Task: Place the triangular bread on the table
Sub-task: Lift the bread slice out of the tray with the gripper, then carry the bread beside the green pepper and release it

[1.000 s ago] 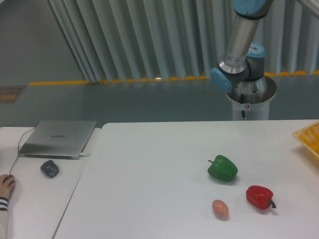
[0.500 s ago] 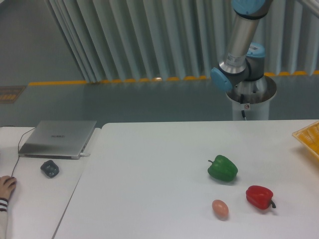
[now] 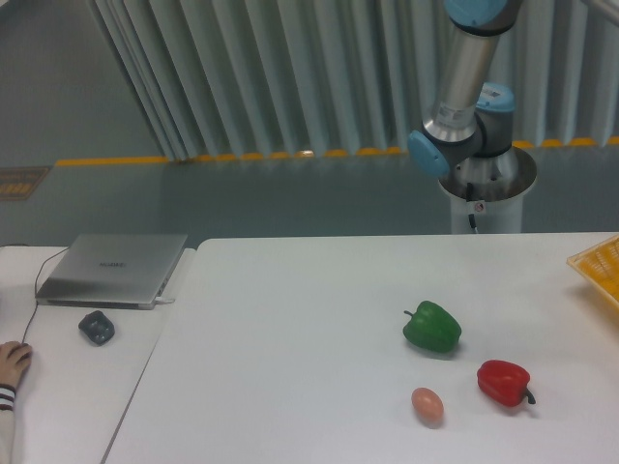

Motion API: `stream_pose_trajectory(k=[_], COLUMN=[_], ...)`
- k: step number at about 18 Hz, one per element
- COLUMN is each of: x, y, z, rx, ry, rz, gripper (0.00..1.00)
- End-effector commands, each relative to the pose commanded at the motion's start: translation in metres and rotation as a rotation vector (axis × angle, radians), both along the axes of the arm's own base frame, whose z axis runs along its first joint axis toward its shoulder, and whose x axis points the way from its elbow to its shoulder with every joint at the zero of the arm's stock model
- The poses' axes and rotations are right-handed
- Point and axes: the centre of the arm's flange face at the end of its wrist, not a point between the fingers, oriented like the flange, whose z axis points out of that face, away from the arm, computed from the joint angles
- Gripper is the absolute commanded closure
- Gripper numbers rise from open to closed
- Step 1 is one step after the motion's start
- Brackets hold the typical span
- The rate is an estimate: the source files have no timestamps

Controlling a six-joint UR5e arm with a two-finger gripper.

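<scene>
My table (image 3: 290, 329) is smooth matte white before ribbed grey curtains (image 3: 290, 77); a glossy green pepper (image 3: 432, 327), red pepper (image 3: 504, 382) and egg (image 3: 427, 405) rest there. My gripper is out of view, so I cannot tell its state.

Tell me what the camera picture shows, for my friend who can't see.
A shiny green bell pepper, a red bell pepper and a small pinkish-brown egg lie apart on a plain white table. Behind, a silver-and-blue robot arm rises out of view.
</scene>
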Motion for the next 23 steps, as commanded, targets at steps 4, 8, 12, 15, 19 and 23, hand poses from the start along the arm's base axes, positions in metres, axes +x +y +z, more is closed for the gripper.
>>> stream_pose_trajectory(k=[4,8,12,15,19,23], x=[0.018,0.053,0.102,0.129,0.168,0.191], y=[0.025,0.078,0.143,0.175,0.209,0.23], z=[0.015,0.016,0.011,0.005,0.003,0.001], rx=[0.071,0.083,0.102,0.116,0.13,0.148], ry=[0.005,0.0,0.012,0.021,0.016,0.027], rz=[-0.029,-0.041,-0.023,-0.008,0.019,0.012], gripper=[0.79,0.78,0.78,0.78,0.78,0.76])
